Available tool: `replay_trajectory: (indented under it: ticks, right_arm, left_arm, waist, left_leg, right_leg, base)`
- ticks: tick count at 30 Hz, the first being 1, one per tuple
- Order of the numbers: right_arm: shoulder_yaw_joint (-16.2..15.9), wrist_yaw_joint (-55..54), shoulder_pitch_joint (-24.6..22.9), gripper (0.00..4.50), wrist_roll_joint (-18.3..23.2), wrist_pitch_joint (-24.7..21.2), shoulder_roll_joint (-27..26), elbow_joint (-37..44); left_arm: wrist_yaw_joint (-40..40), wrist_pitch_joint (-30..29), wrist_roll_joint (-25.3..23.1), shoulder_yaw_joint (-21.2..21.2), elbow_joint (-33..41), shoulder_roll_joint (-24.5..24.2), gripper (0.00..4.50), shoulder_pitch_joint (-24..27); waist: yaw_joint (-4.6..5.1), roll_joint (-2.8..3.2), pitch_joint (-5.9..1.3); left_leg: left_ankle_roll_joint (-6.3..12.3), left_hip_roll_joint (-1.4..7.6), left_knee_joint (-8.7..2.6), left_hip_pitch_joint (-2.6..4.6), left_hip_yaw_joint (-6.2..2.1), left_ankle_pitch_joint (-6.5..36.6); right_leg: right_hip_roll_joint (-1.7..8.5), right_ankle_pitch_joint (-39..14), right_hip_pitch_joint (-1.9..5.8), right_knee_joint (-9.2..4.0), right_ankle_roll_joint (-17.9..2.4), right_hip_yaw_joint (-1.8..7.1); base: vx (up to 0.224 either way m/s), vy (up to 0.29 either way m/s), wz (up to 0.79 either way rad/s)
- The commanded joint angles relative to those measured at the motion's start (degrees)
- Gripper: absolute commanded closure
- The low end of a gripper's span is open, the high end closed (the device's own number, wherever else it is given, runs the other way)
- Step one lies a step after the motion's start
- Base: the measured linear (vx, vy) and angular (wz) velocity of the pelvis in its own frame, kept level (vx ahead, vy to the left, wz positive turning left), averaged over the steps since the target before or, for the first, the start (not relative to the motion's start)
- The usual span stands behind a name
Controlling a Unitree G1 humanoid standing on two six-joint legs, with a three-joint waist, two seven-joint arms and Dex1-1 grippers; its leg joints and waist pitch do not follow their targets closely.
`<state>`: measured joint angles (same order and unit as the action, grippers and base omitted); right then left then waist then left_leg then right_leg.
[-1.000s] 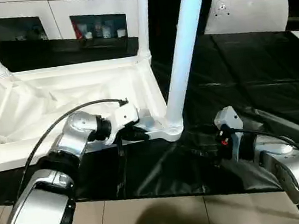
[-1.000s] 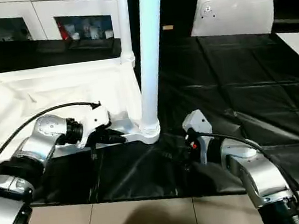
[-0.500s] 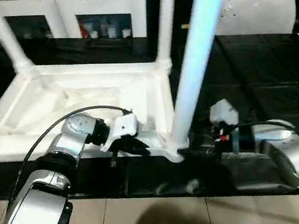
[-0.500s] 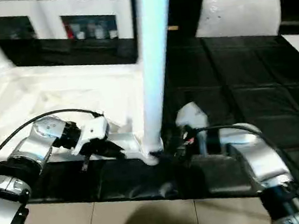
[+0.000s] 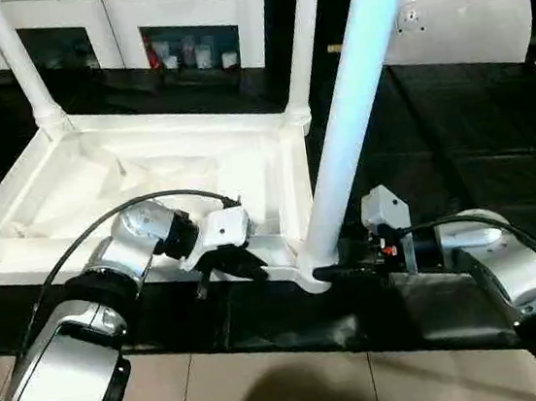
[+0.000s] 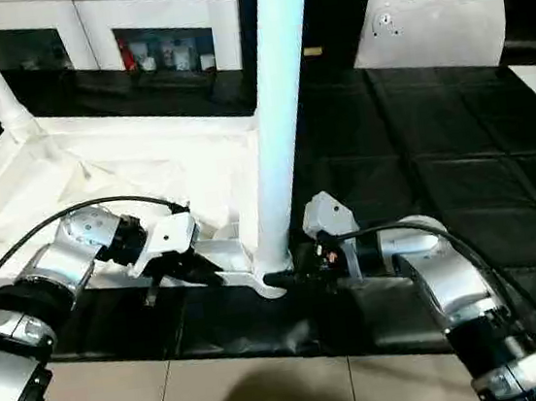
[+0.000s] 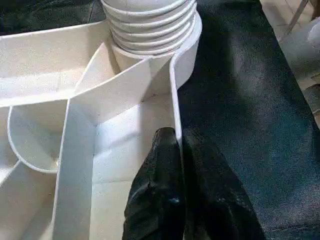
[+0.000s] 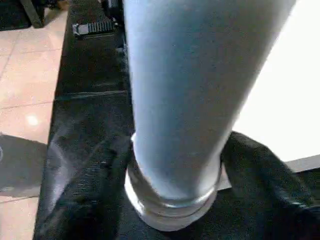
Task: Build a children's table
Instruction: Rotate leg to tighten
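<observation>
Tabletop (image 5: pixel 139 182) upside down on black mat (image 5: pixel 456 138), three legs standing in corner sockets. Left gripper (image 7: pixel 176 150) pinched shut on near rim (image 7: pixel 173 95) just beside nearest leg (image 5: pixel 350 112). Right gripper (image 8: pixel 175 165) spread around that leg's base, one finger (image 8: pixel 85 190) each side, contact unclear.

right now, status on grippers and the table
Left gripper shut on tabletop rim. Right gripper straddling near-corner leg at its base. Three legs standing in sockets. Nothing in the way.
</observation>
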<state>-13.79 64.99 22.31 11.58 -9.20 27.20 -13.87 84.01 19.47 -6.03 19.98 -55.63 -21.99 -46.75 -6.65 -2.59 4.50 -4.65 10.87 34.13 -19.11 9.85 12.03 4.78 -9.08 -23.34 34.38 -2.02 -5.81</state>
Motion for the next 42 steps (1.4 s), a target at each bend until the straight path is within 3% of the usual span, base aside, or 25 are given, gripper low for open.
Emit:
replay_trajectory:
  ticks: [1, 11, 26, 34, 40, 42]
  right_arm:
    - [-1.24, 1.12, 0.27, 1.74, -0.73, 0.76, -0.12, -1.07]
    - [-2.24, 2.69, 0.18, 2.31, -0.98, 1.59, -0.48, -1.68]
    - [-2.76, 2.95, -1.41, 2.39, -0.04, 0.52, -1.76, -0.77]
    - [-2.67, 2.71, -2.74, 2.43, 1.18, -1.66, -2.62, 0.83]
    - [-1.41, -0.35, -4.34, 2.45, 2.48, -5.42, -4.46, 2.16]
    - [-0.32, -4.40, -4.97, 2.46, 2.55, -7.37, -6.43, 2.45]
  left_arm:
    - [0.57, 2.13, -1.74, 1.60, -0.27, 0.21, 4.50, -0.98]
    - [0.02, 1.77, -1.97, 1.46, -0.46, 0.27, 4.50, -0.70]
    - [-1.21, 1.50, -2.02, 1.07, -0.59, 0.15, 4.50, 0.01]
    - [-2.89, 0.15, -1.70, 0.31, -0.72, 0.58, 4.50, -0.07]
    - [-5.21, -1.94, -1.72, -0.22, -0.61, 1.08, 4.50, -0.07]
    - [-8.28, -5.85, -0.63, -1.81, -0.32, 2.27, 4.50, -0.53]
  waist:
    - [0.14, -0.32, -4.93]
    - [0.21, -0.45, -4.91]
    - [0.18, -0.43, -4.97]
    - [0.15, -0.42, -4.90]
    - [0.23, -0.30, -4.62]
    - [0.41, -0.24, -4.28]
  left_leg:
    - [2.88, 2.25, -3.65, -0.54, -0.27, 5.08]
    - [2.62, 2.42, -3.76, -0.39, -0.32, 6.13]
    - [2.20, 2.43, -3.83, -0.35, -0.38, 6.87]
    - [1.99, 2.43, -3.89, -0.27, -0.38, 7.64]
    - [1.56, 2.51, -4.15, -0.15, -0.49, 9.01]
    - [0.91, 2.38, -4.27, 0.09, -0.52, 10.85]
  right_leg:
    - [4.26, -16.32, 3.77, -3.79, -8.72, 3.39]
    - [4.22, -16.42, 3.69, -3.77, -8.90, 3.41]
    - [4.21, -16.35, 3.73, -3.83, -9.02, 3.37]
    - [4.15, -15.95, 3.73, -3.89, -9.16, 3.41]
    - [4.18, -18.28, 3.60, -4.24, -8.60, 3.38]
    - [4.28, -22.08, 3.40, -4.81, -7.77, 3.32]
  base:
    - [0.000, 0.000, 0.00]
    - [0.000, 0.000, 0.00]
    - [0.000, 0.000, 0.00]
    - [0.000, 0.000, 0.00]
    - [0.000, 0.000, 0.00]
    - [0.000, 0.000, 0.00]
